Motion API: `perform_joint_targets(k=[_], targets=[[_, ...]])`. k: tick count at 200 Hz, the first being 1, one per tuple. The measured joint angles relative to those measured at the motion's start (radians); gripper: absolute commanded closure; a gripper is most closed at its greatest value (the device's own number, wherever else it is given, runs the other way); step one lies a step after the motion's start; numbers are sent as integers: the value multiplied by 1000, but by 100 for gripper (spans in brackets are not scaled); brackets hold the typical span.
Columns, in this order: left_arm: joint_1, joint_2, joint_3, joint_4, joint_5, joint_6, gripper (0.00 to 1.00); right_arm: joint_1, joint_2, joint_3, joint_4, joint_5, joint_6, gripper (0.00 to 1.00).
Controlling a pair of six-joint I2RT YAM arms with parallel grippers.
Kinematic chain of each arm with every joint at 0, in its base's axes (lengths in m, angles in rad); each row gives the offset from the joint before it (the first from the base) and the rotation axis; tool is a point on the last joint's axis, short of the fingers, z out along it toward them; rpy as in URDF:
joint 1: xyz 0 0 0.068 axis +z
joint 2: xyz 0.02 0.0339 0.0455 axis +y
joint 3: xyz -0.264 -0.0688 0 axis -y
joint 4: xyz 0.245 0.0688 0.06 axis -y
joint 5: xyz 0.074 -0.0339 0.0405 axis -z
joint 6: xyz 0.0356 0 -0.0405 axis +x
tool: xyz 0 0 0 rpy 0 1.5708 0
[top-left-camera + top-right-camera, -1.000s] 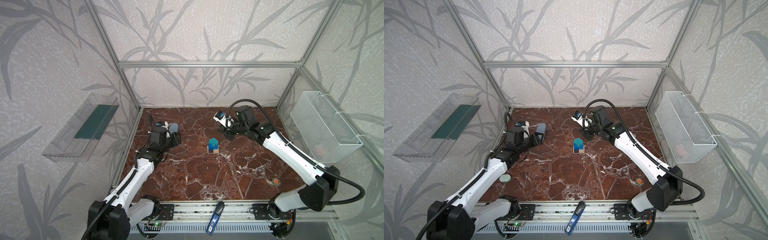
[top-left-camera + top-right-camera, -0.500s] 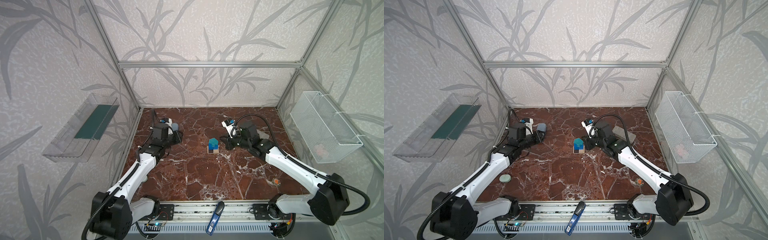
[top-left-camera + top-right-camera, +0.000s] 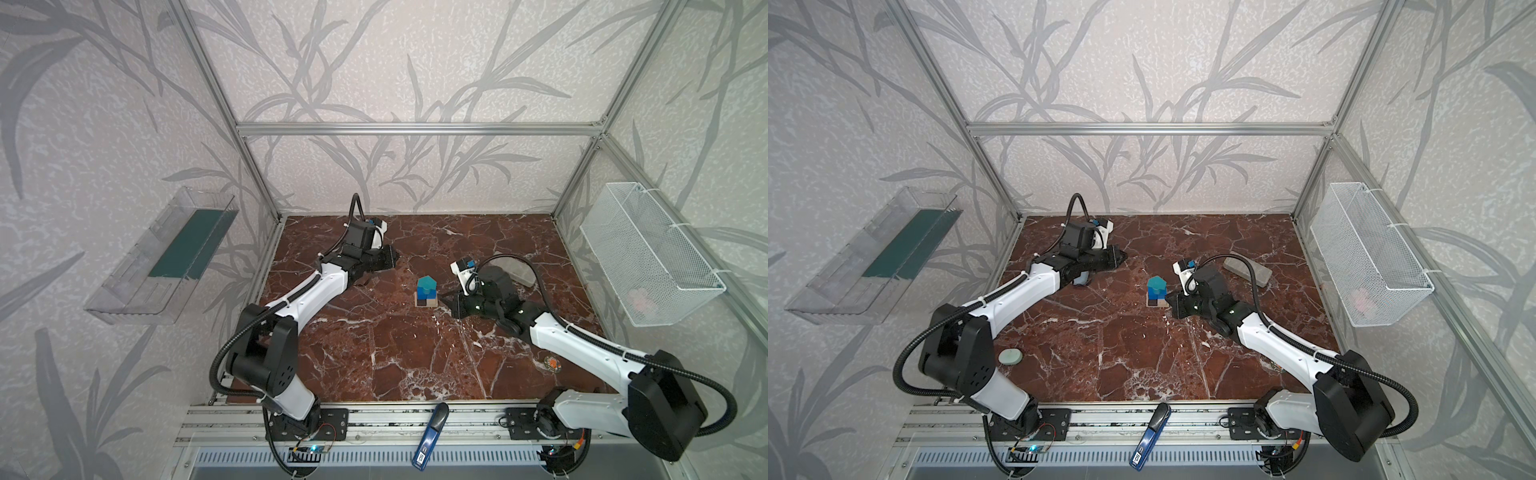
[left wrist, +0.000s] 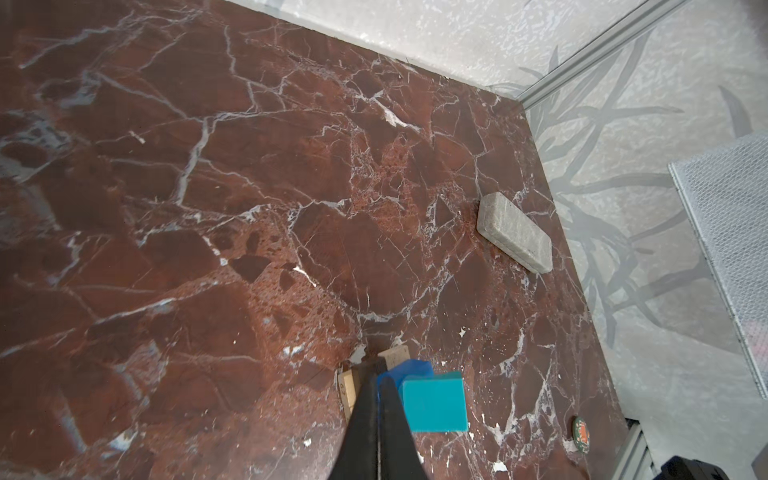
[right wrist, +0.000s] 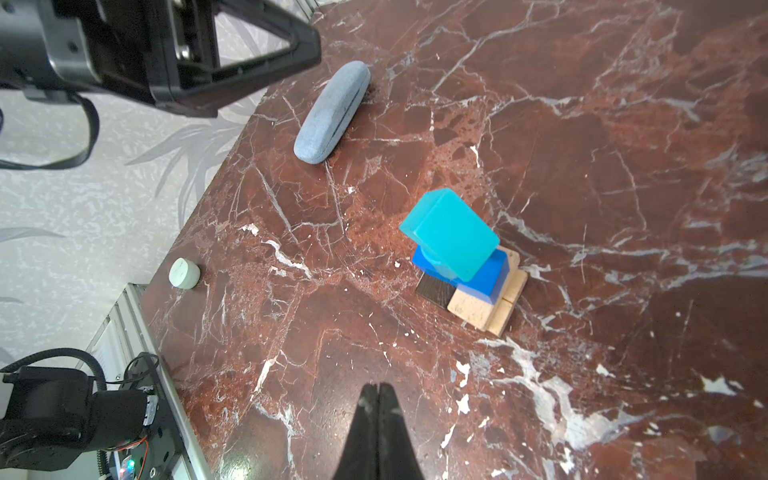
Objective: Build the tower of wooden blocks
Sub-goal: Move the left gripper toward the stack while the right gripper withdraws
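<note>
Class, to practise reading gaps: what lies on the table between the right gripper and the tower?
Nothing. In the right wrist view, only bare marble separates the shut right gripper from the tower.

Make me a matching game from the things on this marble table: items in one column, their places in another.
1. pointed teal block
2. grey brick
3. grey-blue case
4. pale round disc

a. near the left edge of the table, toward the front
b. topmost on the tower
c. partly hidden under the left arm
d. on the right, toward the wire basket

Pairs: 1-b, 2-d, 3-c, 4-a
</note>
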Motion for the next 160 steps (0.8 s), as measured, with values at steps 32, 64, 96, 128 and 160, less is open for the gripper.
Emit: perform_joint_targets(k=[32,64,96,128,160], targets=[[-32,114,119,-48,10,45,100,3,31,-17,38,-14,35,100],[-52,200,197,-90,14,79,100,7,68,-17,76,-18,52,100],[-67,282,265,-134,30,107,100,7,94,-17,79,-14,66,100],[-77,325,298,-168,40,130,100,7,97,-17,78,0,82,100],[-94,331,309,-179,42,143,100,7,110,-17,77,22,89,100]])
